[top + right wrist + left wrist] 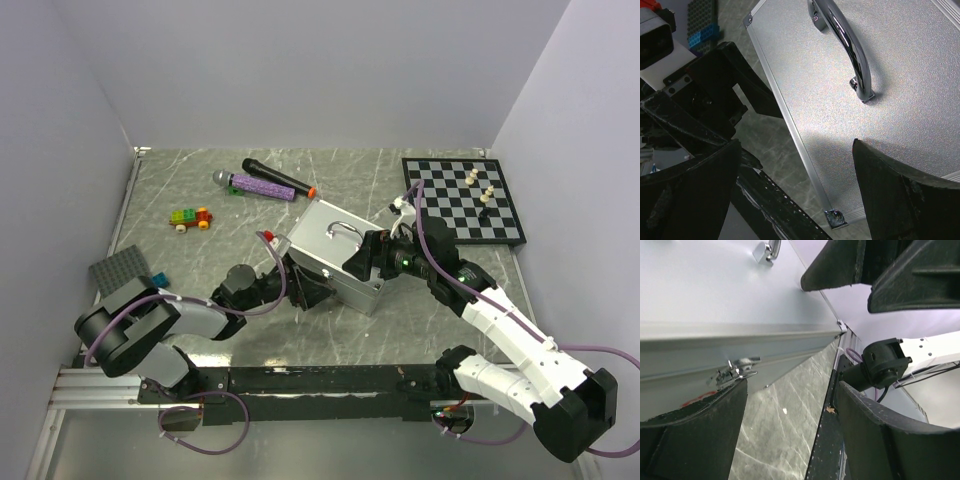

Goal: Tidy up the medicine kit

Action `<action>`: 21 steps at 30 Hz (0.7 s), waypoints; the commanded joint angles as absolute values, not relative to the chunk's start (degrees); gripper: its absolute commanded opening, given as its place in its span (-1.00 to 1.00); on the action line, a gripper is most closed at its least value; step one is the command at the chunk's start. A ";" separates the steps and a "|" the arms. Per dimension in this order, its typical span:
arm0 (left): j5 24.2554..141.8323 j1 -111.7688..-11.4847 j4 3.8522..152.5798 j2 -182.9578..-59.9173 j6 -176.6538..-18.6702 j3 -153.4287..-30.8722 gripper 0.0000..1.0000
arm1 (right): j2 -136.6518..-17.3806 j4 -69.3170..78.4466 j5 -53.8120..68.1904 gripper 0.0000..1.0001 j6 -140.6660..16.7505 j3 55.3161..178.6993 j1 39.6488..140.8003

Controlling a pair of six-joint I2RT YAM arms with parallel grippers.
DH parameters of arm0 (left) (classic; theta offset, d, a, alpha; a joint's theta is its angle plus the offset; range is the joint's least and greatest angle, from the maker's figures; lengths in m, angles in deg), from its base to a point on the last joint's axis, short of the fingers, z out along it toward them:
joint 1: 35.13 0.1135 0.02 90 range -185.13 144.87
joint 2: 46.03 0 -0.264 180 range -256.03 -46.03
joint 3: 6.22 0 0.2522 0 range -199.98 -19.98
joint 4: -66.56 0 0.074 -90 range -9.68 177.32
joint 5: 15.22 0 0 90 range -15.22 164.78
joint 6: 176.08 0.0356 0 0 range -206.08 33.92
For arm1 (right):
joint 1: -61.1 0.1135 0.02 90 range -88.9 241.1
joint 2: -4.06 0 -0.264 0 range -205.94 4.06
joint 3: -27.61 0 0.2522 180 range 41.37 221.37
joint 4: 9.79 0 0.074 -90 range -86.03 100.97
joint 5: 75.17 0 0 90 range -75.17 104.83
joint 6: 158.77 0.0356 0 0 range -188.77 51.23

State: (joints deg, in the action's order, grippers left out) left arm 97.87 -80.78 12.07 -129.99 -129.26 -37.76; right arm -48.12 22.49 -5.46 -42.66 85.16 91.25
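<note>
The silver-grey metal case (322,228) sits near the middle of the table (250,335), turned at an angle to the table's edges. Its lid is shut, so whatever is inside is hidden. A chrome handle (845,45) arches over the lid. On the front wall there is a small latch (735,373) (whether it is fastened is hard to tell at this close angle). Below it a red mark (695,399) is half covered by a finger.

The left pincer (308,290) is at the case's near-left wall. Its fingers are spread, one just beside the wall under the latch and the other out over bare table, gripping nothing. The right pincer (362,262) hangs over the lid's near corner with its fingers also wide apart and holding nothing. Seen from above, the two pincers cover only part of the case's near side.

A chessboard (465,200) with a few pieces lies at the far right. A black microphone (275,177) and a purple one (255,186) lie at the far side, with a block-built toy car (190,218) near them. A dark studded plate (120,270) at the left is partly hidden by the left arm. A small red thing (268,237) at the case's near-left corner is too small to identify.
</note>
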 commanded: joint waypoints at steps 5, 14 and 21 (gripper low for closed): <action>96.93 -81.01 9.39 -130.49 -128.62 -40.63 0.53 | -46.39 21.55 -4.77 0.96 -42.23 84.70 91.68; 95.35 -81.01 9.92 -129.44 -127.92 -40.46 0.53 | -46.47 21.20 -4.86 0.96 -42.14 84.35 91.68; 94.73 -81.09 9.83 -129.00 -127.92 -40.81 0.53 | -46.38 21.28 -4.95 0.96 -42.14 84.26 91.68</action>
State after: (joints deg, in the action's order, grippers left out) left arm 96.78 -80.99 12.42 -130.30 -129.20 -38.66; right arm -47.53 22.47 -5.29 -42.64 84.77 91.25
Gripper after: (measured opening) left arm 0.763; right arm 0.979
